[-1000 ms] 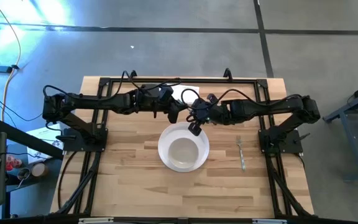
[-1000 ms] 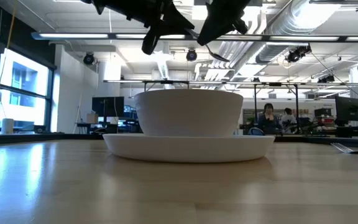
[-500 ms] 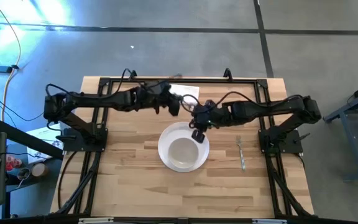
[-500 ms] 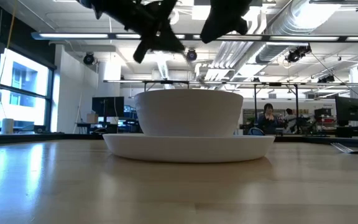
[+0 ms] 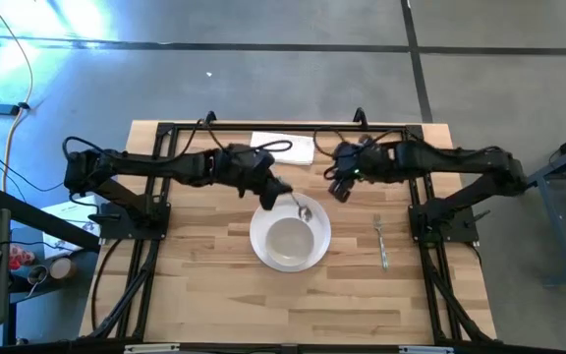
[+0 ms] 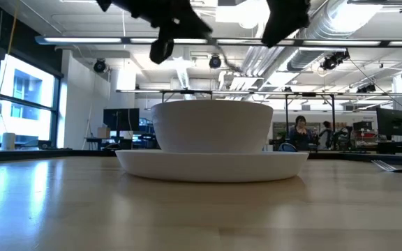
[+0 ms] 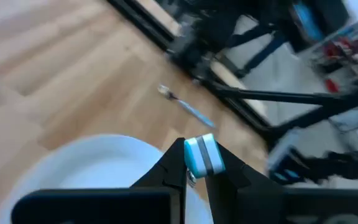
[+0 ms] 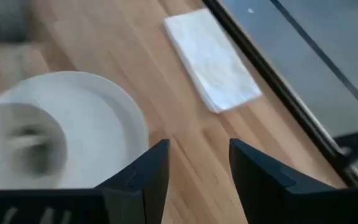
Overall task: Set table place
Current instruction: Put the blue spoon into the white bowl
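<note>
Holding the spoon (image 5: 298,206) clamped by its handle, the left hand (image 5: 275,190) is moving in the air at the plate's far rim, behind the bowl (image 5: 290,239). Releasing early risks dropping it onto the plate. The right hand (image 5: 340,188) is waiting with fingers apart; the fork (image 5: 381,240) is lying on the tabletop (image 5: 204,295).

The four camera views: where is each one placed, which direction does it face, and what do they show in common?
High view: overhead, facing down; both arms, left gripper holding the thin metal spoon.
Low view: tabletop height, facing level; arms overhead.
Left wrist view: on the left arm, facing the round white plate; own gripper.
Right wrist view: on the right arm; open right gripper, white folded napkin.
All share the plate.
</note>
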`<state>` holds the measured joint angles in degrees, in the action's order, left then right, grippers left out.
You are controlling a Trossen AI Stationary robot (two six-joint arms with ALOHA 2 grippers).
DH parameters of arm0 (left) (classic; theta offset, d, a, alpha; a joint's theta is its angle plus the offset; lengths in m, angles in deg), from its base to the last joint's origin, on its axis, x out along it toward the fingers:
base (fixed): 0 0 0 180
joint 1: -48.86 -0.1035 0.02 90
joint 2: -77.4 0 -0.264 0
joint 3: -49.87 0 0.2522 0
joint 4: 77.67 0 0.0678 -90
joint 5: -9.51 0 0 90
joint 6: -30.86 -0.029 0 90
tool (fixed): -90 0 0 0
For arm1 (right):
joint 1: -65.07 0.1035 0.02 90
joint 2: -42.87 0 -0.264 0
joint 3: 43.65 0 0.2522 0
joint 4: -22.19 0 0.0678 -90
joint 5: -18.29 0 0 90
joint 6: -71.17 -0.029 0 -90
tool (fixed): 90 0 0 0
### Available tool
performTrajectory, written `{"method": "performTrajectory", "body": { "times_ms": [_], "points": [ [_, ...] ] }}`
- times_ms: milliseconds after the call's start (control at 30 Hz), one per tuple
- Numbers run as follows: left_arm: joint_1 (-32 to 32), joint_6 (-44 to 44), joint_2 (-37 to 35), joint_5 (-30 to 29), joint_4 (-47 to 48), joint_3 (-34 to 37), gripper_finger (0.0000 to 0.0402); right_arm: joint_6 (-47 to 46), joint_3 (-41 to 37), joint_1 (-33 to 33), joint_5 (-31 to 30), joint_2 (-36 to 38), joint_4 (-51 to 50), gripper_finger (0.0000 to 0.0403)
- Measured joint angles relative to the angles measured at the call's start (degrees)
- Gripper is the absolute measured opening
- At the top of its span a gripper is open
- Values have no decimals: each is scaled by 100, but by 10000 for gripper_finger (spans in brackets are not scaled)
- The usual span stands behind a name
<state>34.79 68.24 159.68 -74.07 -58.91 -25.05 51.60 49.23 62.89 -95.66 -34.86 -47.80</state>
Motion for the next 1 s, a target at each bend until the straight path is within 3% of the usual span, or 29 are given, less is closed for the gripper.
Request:
{"method": "performTrajectory", "body": {
  "times_ms": [133,300,500,800,1000],
  "points": [
    [472,487,-61,-275,212,-4,24,-86,0,-319,-53,290,-220,157],
    [1274,1421,-110,-1421,1163,-3,24,285,-4,-575,-51,371,-253,158],
    [1879,2425,-114,-2740,1557,-2,24,650,-11,-693,-56,348,-246,158],
    [2211,3182,126,-3256,1885,-2,24,697,-11,-691,5,347,-242,158],
    [2206,3221,412,-3264,1781,-2,24,660,-13,-681,12,347,-244,158]
  ]
}}
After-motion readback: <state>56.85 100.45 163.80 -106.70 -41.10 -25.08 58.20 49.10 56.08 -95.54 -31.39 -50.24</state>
